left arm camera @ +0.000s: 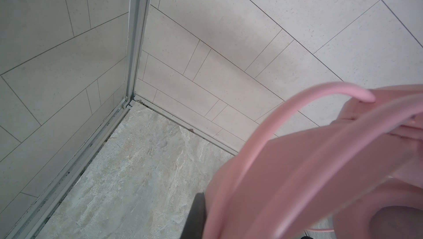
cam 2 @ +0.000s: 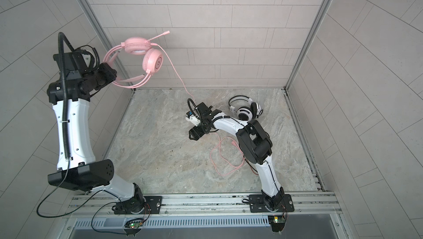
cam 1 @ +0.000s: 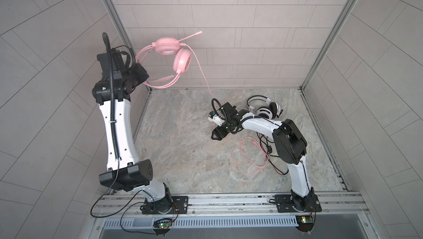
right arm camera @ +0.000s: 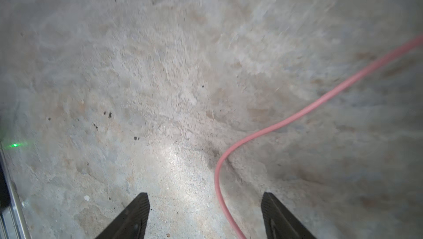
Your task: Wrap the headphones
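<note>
Right wrist | right end effector (right arm camera: pixel 204 194) spread wide, empty | pink cable (right arm camera: pixel 217 176) between its jaws

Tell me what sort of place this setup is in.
Probably a robot test cell, not a home: left arm and right arm bolted to an aluminium rail, tile-pattern wall panels in metal framing, marble-look tabletop.

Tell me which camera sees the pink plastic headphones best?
A top view: the whole pink over-ear headphones hang in the air, both earcups visible. Left wrist shows only a blurred headband and part of an earcup; right wrist only the pink cable.
</note>
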Tool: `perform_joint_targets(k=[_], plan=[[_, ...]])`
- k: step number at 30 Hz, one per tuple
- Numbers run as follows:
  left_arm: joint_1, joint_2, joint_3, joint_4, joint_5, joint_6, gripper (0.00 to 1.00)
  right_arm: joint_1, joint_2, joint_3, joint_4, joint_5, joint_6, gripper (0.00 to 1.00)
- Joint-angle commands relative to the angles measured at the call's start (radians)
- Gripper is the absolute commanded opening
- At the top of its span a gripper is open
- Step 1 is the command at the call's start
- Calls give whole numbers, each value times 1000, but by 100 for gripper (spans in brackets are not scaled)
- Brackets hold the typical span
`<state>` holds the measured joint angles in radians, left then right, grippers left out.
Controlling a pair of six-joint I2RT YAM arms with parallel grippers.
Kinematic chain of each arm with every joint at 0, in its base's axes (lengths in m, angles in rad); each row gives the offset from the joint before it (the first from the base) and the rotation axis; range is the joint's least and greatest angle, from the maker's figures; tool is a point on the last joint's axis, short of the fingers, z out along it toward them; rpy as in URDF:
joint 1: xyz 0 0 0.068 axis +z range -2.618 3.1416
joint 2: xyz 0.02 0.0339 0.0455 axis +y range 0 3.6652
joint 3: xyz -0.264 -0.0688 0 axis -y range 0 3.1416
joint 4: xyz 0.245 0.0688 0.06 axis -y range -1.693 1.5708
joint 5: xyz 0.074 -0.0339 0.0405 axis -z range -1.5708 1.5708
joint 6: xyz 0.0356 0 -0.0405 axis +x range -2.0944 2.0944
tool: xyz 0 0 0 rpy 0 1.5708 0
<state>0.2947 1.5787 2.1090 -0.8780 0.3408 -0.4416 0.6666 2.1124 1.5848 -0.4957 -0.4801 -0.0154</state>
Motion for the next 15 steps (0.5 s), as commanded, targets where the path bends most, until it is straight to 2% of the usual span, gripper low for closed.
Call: perform_joint_targets(k=[1, 3, 5, 8, 12, 15], plan=[[6, -7, 8, 60, 35, -34, 0, 3, 14, -24, -76, 27, -55, 77], [8, -5, 9, 62, 37, -33, 0, 4, 10, -50, -75, 58, -57, 73], [7, -5, 6, 66, 35, -34, 0, 4, 9, -63, -86, 75, -58, 63], [7, -6, -21, 79, 41, -37, 0, 8, 1, -89, -77, 61, -48, 33], [7, -34, -115, 122, 40, -40, 0, 11, -46, -140, -47, 60, -20, 6], [7, -54, -175, 150, 33, -44, 0, 13, -110, -189, -29, 75, 0, 0]])
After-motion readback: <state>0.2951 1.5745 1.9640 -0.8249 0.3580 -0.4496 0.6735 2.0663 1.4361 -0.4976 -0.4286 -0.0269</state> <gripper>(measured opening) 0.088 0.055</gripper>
